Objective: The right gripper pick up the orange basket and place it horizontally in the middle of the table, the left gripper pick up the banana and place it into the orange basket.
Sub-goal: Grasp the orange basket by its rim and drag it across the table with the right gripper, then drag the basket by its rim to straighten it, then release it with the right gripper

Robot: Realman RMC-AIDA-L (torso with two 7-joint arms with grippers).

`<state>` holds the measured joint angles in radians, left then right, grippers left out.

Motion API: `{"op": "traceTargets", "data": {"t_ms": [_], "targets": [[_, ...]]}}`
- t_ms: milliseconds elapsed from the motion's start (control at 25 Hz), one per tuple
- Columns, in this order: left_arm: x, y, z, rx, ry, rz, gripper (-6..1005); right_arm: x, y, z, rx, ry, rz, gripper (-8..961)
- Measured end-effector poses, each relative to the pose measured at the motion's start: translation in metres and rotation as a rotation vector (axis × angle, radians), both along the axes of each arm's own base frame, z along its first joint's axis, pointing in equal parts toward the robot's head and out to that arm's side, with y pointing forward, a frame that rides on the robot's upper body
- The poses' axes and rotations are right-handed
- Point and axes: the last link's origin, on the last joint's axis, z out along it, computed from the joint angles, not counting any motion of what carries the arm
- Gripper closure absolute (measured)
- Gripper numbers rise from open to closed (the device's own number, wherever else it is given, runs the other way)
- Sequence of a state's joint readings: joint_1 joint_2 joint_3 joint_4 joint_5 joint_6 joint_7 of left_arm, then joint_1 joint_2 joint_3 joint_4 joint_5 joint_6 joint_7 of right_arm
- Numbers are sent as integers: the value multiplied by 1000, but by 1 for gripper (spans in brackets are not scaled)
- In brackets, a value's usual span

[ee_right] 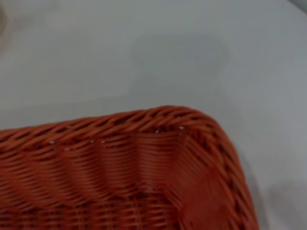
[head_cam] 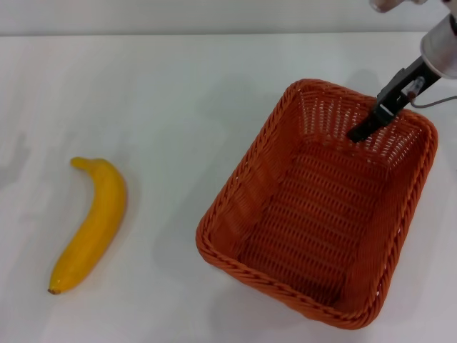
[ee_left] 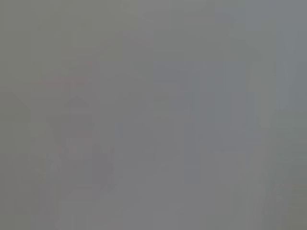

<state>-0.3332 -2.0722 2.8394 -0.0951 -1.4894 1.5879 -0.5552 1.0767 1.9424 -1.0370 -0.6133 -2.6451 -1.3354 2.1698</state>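
The orange basket [head_cam: 321, 207] stands on the white table [head_cam: 178, 93] at the right, lying at a slant with its open side up and nothing inside. My right gripper [head_cam: 362, 131] comes in from the upper right, and its thin black end dips inside the basket against the far wall. The right wrist view shows one corner of the orange basket's braided rim [ee_right: 163, 117] close up over the table [ee_right: 192, 52]. The yellow banana [head_cam: 93, 225] lies on the table at the left, well apart from the basket. The left gripper is out of view, and the left wrist view shows only grey blur.
The table's far edge [head_cam: 214, 33] runs along the top of the head view. A bare stretch of tabletop separates the banana from the basket.
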Motion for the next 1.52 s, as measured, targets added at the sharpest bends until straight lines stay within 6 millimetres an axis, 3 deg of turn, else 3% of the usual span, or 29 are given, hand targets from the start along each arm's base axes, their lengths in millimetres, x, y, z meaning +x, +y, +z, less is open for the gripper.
{"op": "traceTargets", "data": {"t_ms": [320, 520, 920, 1040, 1200, 1320, 1520], "targets": [[-3, 1, -1, -10, -2, 21, 121, -4, -1, -7, -38, -90, 38, 253], [-3, 1, -1, -9, -3, 23, 121, -4, 0, -4, -12, -127, 4, 527], [-11, 4, 27, 11, 14, 15, 121, 1, 6, 46, 178, -58, -312, 710], [-14, 6, 41, 14, 17, 7, 121, 12, 0, 67, 246, 56, -449, 749], [-15, 9, 52, 22, 40, 0, 122, 46, -22, 90, 342, 254, -658, 790], [-15, 12, 59, 27, 55, -6, 122, 70, -44, 89, 383, 329, -769, 810], [-12, 19, 67, 23, 74, -25, 122, 91, -76, 74, 387, 426, -861, 815]]}}
